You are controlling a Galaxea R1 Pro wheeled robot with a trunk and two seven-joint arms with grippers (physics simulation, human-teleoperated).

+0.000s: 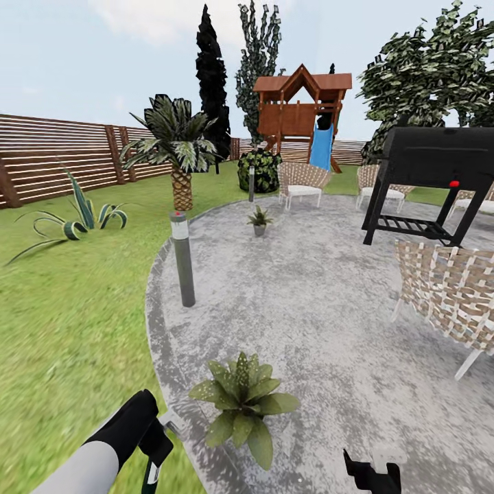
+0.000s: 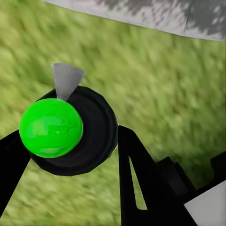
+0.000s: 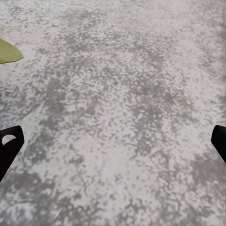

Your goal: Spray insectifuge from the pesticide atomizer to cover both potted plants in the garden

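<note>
Fingers of the left gripper are clamped around the atomizer, seen end-on along its long axis. Ahead and to the right, the nearer potted plant is closest to this arm. Right gripper hangs released over the patio.

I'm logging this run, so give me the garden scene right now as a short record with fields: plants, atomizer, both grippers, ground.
near plant: potted plant on the patio, close in front of the robot
far plant: second potted plant further back on the patio
atomizer: pesticide atomizer held between the left gripper fingers, above grass
right gripper: right gripper open, holding nothing, over the paving
nearby: bollard light, grill, woven chair
</note>
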